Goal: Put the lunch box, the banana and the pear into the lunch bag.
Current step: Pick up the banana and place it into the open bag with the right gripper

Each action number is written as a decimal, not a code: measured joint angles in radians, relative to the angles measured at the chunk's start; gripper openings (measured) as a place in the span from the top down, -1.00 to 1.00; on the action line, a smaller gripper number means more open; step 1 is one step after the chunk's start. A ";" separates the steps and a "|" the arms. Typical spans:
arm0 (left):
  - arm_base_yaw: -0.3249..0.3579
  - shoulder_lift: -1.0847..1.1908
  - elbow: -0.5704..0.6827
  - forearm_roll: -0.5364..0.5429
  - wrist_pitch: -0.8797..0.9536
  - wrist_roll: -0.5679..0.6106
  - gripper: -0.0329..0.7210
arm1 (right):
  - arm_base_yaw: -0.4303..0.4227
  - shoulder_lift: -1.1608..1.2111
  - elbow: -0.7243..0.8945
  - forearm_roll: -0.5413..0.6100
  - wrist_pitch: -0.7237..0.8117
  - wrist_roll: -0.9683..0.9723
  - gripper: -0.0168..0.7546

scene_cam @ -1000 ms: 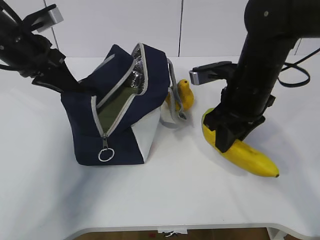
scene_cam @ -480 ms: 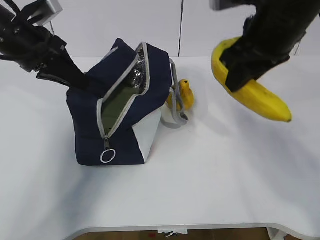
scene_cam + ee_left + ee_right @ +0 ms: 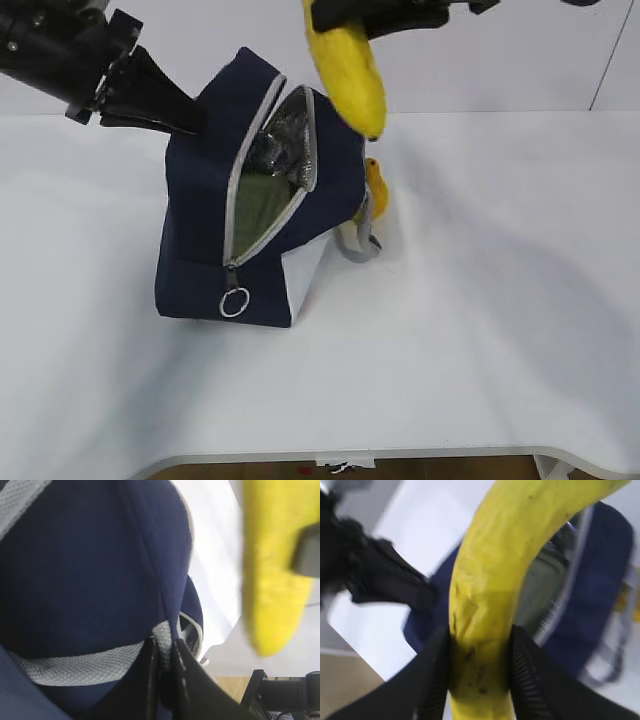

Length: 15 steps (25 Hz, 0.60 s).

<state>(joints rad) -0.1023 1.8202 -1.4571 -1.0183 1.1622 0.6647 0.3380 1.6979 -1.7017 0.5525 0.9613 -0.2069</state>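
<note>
Right gripper (image 3: 479,670) jaws clamped on banana (image 3: 347,65), held above the unzipped bag (image 3: 245,215). Left gripper (image 3: 165,672) jaws pinched shut on bag's grey handle. Green lunch box (image 3: 262,205) inside bag. Pear (image 3: 377,188) on table (image 3: 500,300), just behind bag.

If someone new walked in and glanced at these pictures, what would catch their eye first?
Probably the banana, held in the air by the right gripper just above the gaping mouth of the lunch bag at the table's middle. Next, the left gripper pinching the bag's grey handle to keep it open. Inside, a sage-green lid shows, and the pear peeks out behind the bag.
</note>
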 joint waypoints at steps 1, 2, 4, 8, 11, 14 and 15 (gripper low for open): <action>0.000 0.000 0.000 -0.015 0.000 0.000 0.88 | 0.000 0.012 -0.002 0.046 -0.024 0.000 0.28; 0.000 0.000 0.000 -0.026 0.000 0.000 0.88 | 0.000 0.029 -0.002 0.081 -0.048 0.000 0.28; 0.000 0.000 0.000 -0.045 0.000 0.000 0.88 | 0.000 0.070 -0.002 0.151 -0.079 0.001 0.28; 0.000 0.000 0.000 -0.054 0.000 0.000 0.88 | 0.000 0.150 -0.002 0.282 -0.110 -0.005 0.28; 0.000 0.000 0.000 -0.056 0.000 0.000 0.88 | 0.000 0.206 -0.002 0.371 -0.131 -0.059 0.28; 0.000 0.000 0.000 -0.059 -0.004 0.000 0.88 | 0.000 0.249 -0.002 0.417 -0.140 -0.101 0.28; 0.000 0.000 0.000 -0.059 -0.004 0.000 0.88 | 0.000 0.260 -0.002 0.422 -0.143 -0.111 0.28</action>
<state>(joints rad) -0.1023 1.8202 -1.4571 -1.0768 1.1580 0.6647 0.3380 1.9580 -1.7039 0.9748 0.8187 -0.3182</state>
